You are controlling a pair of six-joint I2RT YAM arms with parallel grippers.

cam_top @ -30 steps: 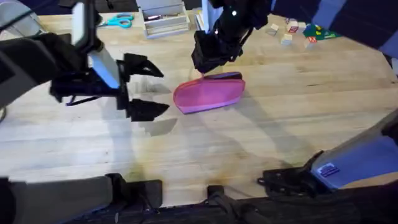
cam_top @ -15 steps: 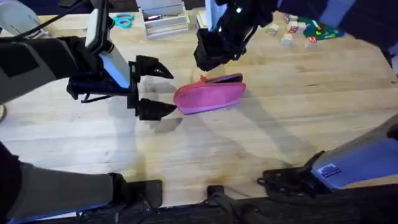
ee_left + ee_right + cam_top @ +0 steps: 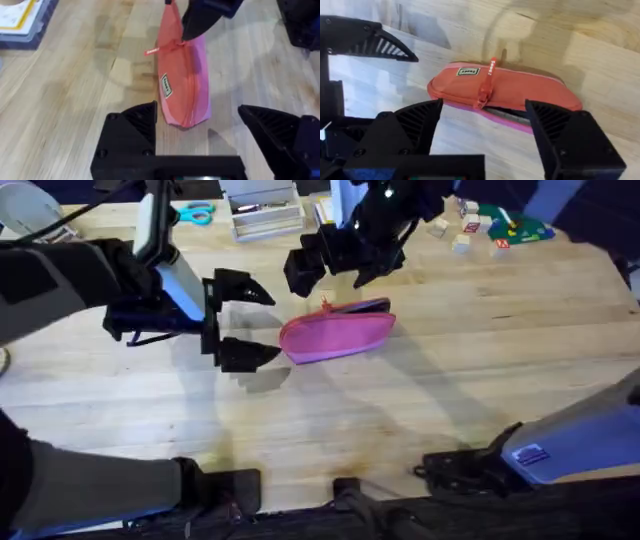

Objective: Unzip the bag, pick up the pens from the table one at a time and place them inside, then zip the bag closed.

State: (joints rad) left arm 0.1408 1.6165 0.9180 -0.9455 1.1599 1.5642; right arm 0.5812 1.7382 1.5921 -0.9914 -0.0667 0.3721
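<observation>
Two claws gaping and empty, left claw (image 3: 238, 320) just beside pink pencil pouch (image 3: 337, 334) end, right claw (image 3: 335, 260) above it, on desk (image 3: 450, 370)

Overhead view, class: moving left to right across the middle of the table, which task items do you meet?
left gripper → pink pencil pouch → bare wooden table. The right gripper overlaps, so it is omitted.

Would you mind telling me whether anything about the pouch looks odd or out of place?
The pink pouch lies flat on the table, and the slim dark strip along one long edge is just its open zip mouth, showing the dark inside.
</observation>
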